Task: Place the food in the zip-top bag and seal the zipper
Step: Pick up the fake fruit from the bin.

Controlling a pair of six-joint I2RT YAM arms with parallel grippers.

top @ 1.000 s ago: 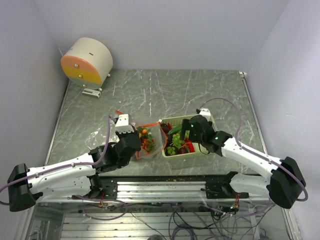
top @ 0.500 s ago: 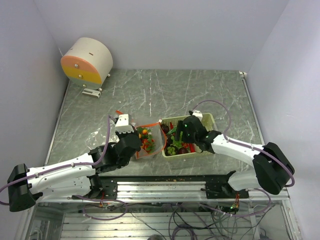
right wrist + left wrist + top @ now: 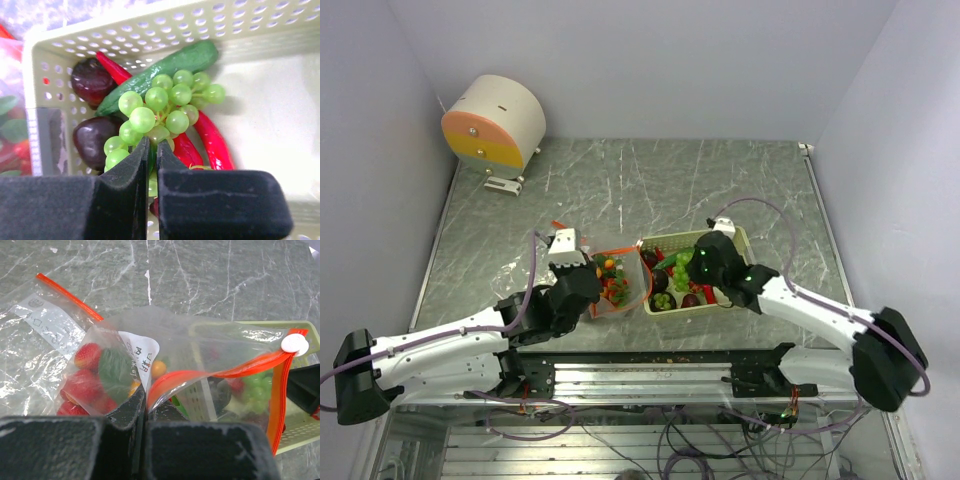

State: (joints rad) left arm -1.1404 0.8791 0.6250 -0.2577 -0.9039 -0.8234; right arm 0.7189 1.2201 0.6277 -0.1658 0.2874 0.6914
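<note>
The zip-top bag (image 3: 215,350) stands open beside the basket with strawberries (image 3: 87,356) and other food inside. My left gripper (image 3: 145,402) is shut on the bag's mouth edge, right at the orange-red zipper (image 3: 235,371), and holds it up. In the top view the left gripper (image 3: 588,288) sits at the bag (image 3: 620,282). My right gripper (image 3: 152,150) is down in the pale green basket (image 3: 150,25), shut on the bunch of green grapes (image 3: 160,107). Red chili peppers (image 3: 212,140), a green cucumber (image 3: 165,70) and dark purple pieces (image 3: 92,80) lie around the grapes.
A round cream and orange drum (image 3: 495,122) stands at the back left. Flat clear plastic with a white label and an orange strip (image 3: 45,325) lies left of the bag. A white slider (image 3: 293,344) sits at the zipper's end. The basket (image 3: 735,240) touches the bag's right side.
My right gripper closed from wide open onto the grapes. The left gripper kept its hold on the bag.
</note>
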